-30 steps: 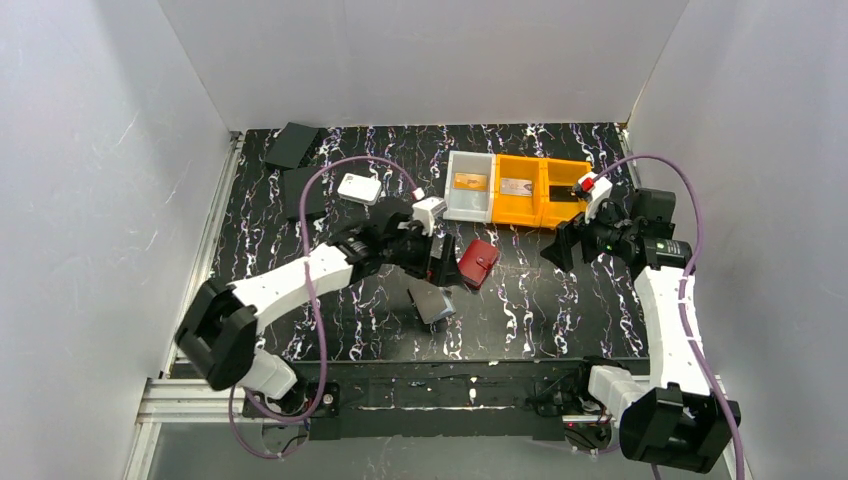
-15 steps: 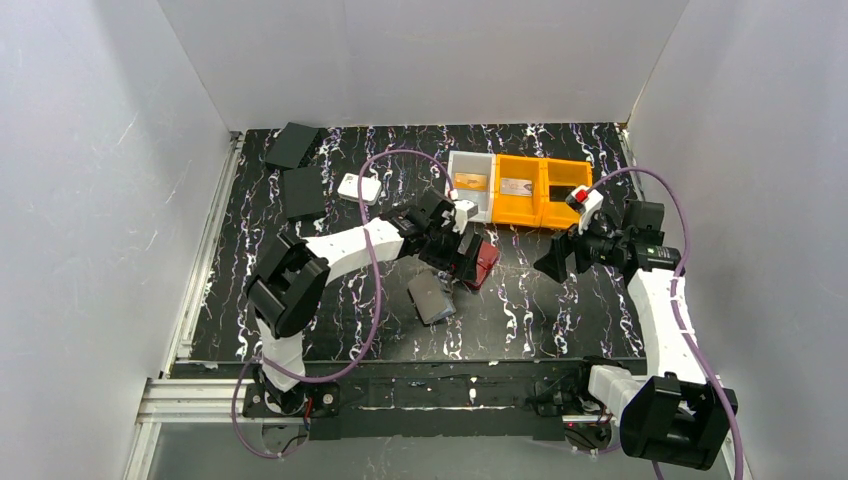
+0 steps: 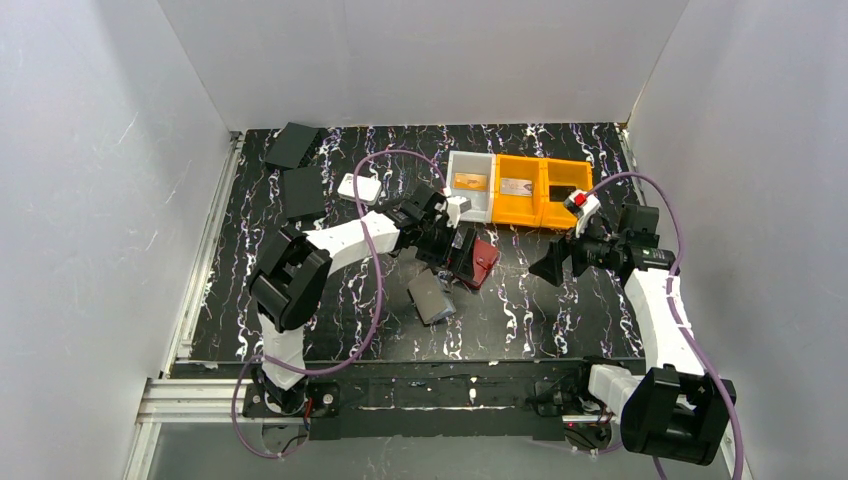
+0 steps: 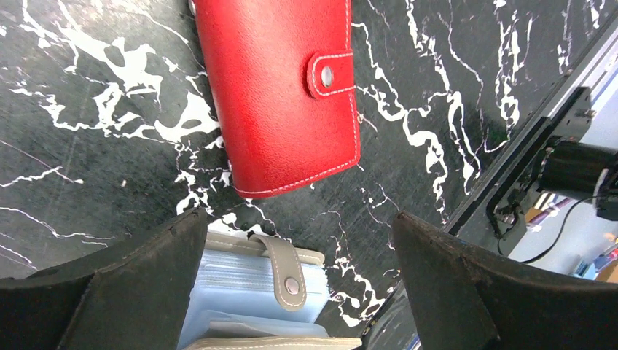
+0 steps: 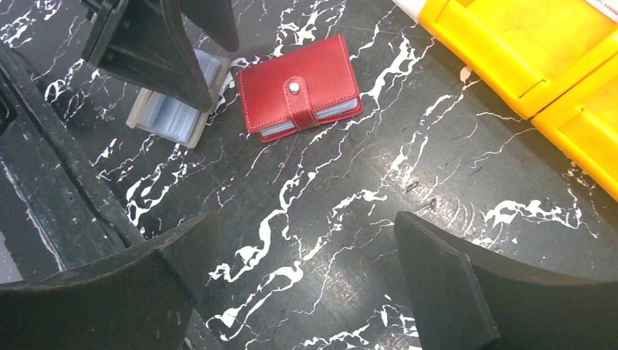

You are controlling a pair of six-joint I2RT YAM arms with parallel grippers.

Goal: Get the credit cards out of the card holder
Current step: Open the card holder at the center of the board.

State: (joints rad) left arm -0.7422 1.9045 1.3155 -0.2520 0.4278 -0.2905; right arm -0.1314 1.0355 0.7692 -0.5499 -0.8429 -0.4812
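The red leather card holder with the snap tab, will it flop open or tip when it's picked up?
Probably won't flop open: the red leather card holder has its snap tab fastened. Likely semi-stiff, since sleeve pages show along its edge. Lying flat, it shouldn't roll or tip.

The card holder (image 4: pixel 280 95) looks like grained red leather with pale stitching and a shiny metal snap. The table (image 4: pixel 437 87) is smooth black with white marble veining. The grey case (image 4: pixel 240 281) shows clear plastic sleeves. The yellow bin (image 5: pixel 510 44) is glossy plastic.
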